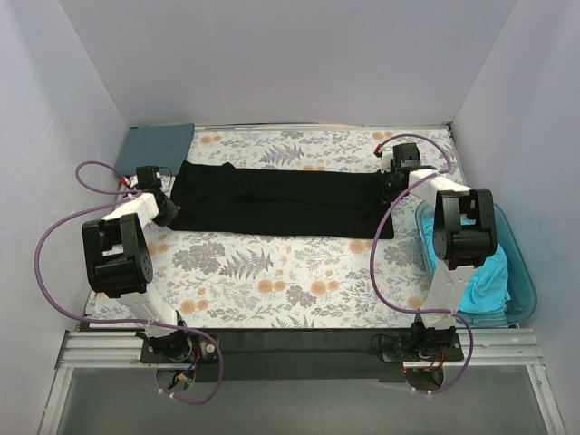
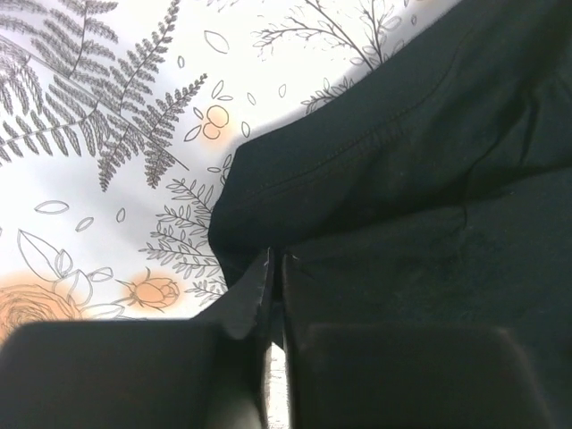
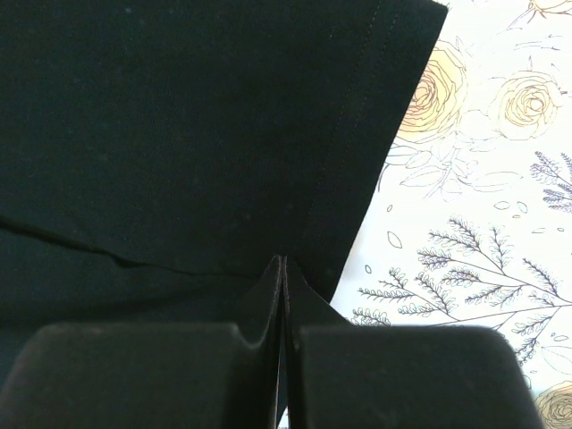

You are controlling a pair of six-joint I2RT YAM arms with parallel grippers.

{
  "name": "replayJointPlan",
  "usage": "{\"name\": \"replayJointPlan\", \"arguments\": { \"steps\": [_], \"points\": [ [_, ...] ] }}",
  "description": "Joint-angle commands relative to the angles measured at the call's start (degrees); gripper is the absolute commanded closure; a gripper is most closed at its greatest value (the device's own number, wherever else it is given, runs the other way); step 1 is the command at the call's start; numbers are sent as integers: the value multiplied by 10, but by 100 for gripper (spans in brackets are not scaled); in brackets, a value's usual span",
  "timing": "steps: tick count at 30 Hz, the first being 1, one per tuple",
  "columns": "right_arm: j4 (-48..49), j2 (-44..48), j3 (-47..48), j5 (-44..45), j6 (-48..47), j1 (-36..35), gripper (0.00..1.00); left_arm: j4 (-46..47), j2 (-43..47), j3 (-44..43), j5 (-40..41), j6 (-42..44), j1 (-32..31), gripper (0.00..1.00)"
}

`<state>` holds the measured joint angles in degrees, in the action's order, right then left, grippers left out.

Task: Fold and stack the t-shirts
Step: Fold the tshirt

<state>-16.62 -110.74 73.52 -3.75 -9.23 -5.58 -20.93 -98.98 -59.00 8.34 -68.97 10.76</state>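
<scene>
Black t-shirt [image 1: 281, 199] lies flat on the floral table cloth [image 1: 272, 272] as a long band running 9 to 3 o'clock across the far half, already narrowed lengthwise.

Left gripper [image 2: 273, 268] is at the 9 o'clock end, jaws pressed nearly together with the hem corner pinched between the tips. Right gripper [image 3: 282, 268] is at the 3 o'clock end, jaws fully closed on the shirt's edge, with thin cloth between the tips.

My read: both ends are gripped, ahead of the crosswise fold. Next move needs a slight outward pull of the left end with the shirt still flat, then both grippers opened. Keep the band flat on the table, and watch that the thin pinches don't slip.

Blue-grey t-shirt [image 1: 161, 143] sits folded at 11 o'clock. Turquoise t-shirt [image 1: 485, 281] is bunched in the teal tub [image 1: 524, 272] at 4 o'clock, not yet folded.
</scene>
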Motion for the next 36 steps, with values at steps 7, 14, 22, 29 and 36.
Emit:
{"name": "replayJointPlan", "arguments": {
  "steps": [7,14,22,29,36],
  "points": [
    [3,14,25,15,-3,2,99,-17,20,-18,56,-6,2,100],
    [3,9,24,31,-2,4,99,-9,56,24,85,-56,22,100],
    [3,-11,27,32,7,4,99,-2,50,50,70,-76,35,100],
    [-3,-13,32,27,14,4,82,0,48,49,46,-80,34,93],
    [-20,44,36,33,72,3,62,-7,98,28,22,-79,33,47]
  ]
}}
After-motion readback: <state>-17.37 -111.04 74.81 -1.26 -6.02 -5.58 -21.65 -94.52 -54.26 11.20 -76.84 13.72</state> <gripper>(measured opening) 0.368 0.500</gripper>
